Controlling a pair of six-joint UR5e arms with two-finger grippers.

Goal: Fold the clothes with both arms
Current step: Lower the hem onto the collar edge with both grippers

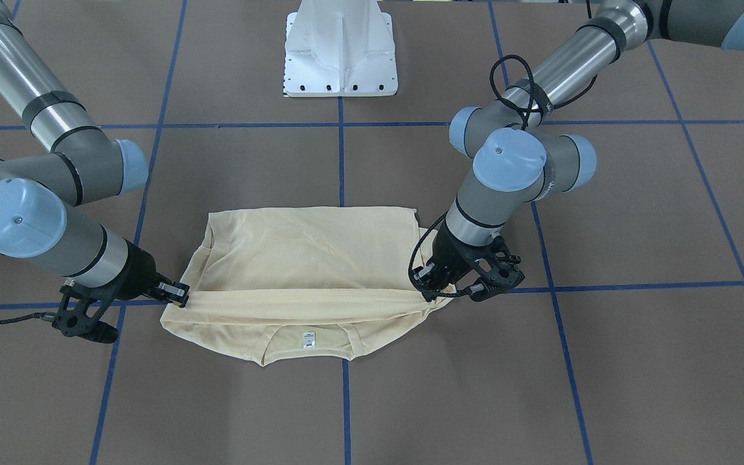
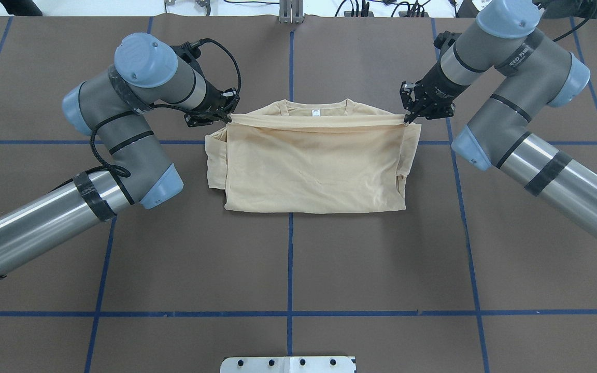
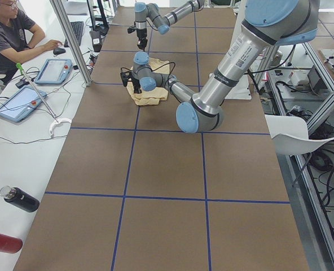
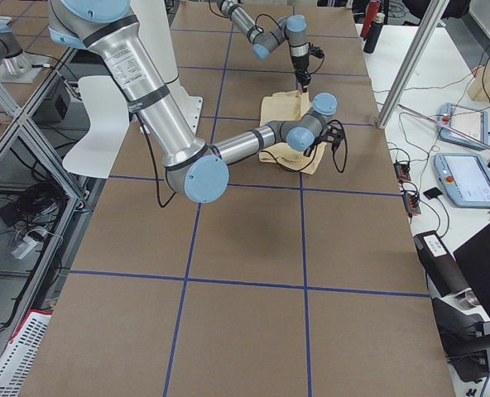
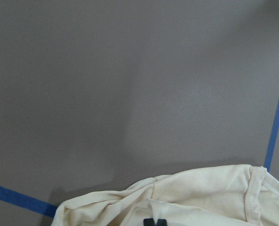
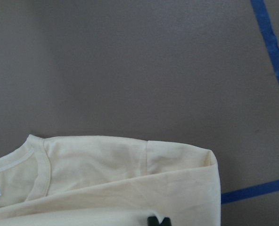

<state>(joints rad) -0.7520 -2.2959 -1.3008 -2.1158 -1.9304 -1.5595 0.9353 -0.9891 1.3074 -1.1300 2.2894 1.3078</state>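
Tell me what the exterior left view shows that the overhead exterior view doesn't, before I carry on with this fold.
Only exterior left: a seated person at the side bench, a blue-edged tablet, a black bottle and a red bottle.
Only overhead: the whole outline of the shirt, its neck label, and the left gripper and right gripper each pinching one end of the folded-over edge.
Both: the left arm, the right arm, the shirt, and the brown table with blue tape lines.

No readable text, neck label (image 1: 309, 338) on shirt (image 1: 307, 258) too small (print a blur), right arm (image 2: 516, 77) lettering illegible
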